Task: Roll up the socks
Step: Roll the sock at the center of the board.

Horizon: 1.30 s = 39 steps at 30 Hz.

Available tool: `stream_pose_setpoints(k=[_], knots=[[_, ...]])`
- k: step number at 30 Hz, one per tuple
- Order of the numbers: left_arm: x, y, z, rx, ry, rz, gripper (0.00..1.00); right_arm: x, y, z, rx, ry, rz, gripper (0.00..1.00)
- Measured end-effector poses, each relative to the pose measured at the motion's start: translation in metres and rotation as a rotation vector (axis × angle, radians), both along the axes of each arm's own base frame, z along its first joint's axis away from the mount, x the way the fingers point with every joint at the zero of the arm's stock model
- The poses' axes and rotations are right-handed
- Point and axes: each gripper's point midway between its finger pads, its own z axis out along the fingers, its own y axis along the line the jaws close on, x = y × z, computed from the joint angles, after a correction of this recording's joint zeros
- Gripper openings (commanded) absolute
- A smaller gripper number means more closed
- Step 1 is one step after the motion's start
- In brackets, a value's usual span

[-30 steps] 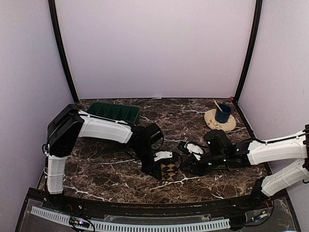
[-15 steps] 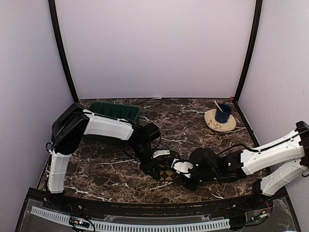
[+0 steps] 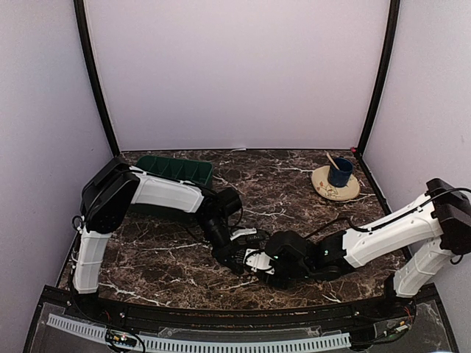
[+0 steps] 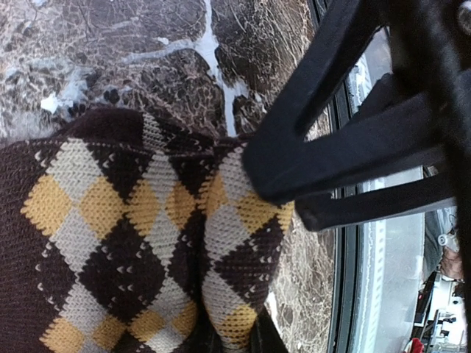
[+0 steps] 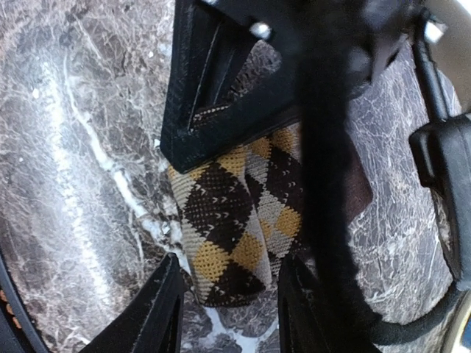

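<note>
The brown, yellow and cream diamond-checkered sock [image 4: 132,243] lies folded on the marble table near its front edge. My left gripper [image 4: 235,342] is shut on its folded end. In the top view the two grippers meet over the sock and hide most of it: left gripper [image 3: 237,256], right gripper [image 3: 261,263]. My right gripper [image 5: 232,261] is open, with one finger on each side of the sock's end [image 5: 228,213]. A left finger [image 5: 221,95] presses the sock just beyond. The plain tan sock does not show.
A green tray [image 3: 173,169] stands at the back left. A blue cup with a stick [image 3: 340,171] sits on a tan saucer [image 3: 327,191] at the back right. The table's front rail [image 4: 368,279] runs close beside the sock.
My right gripper has swung left across the table to the sock and now straddles its end. My left gripper has shifted slightly, still holding the sock.
</note>
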Motion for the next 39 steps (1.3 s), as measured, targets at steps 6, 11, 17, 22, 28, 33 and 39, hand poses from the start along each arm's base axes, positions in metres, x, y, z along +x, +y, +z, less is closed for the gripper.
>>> stream_pose_setpoints(k=[6,11,17,22,28,33,39], knots=[[0.0,0.002,0.0,-0.001,0.023,0.007,0.0,0.003,0.003,-0.009,-0.057,-0.026,0.031,0.4],[-0.001,0.003,0.0,0.005,0.035,0.007,0.0,0.004,0.002,-0.02,-0.093,-0.029,0.04,0.35],[-0.003,0.004,0.0,0.004,0.052,0.01,0.0,0.007,0.0,-0.025,-0.104,-0.016,0.046,0.2],[-0.002,0.004,0.0,0.001,0.061,0.013,0.0,0.007,0.001,-0.026,-0.094,0.005,0.057,0.07],[0.0,0.005,-0.001,0.015,0.075,0.035,0.08,0.004,0.003,-0.026,-0.082,0.032,0.064,0.0],[0.006,0.007,-0.001,0.028,0.089,0.067,0.1,0.003,0.005,-0.026,-0.063,0.071,0.073,0.0],[0.011,0.014,-0.001,0.028,0.108,0.112,0.12,0.004,0.008,-0.024,-0.024,0.124,0.062,0.0]])
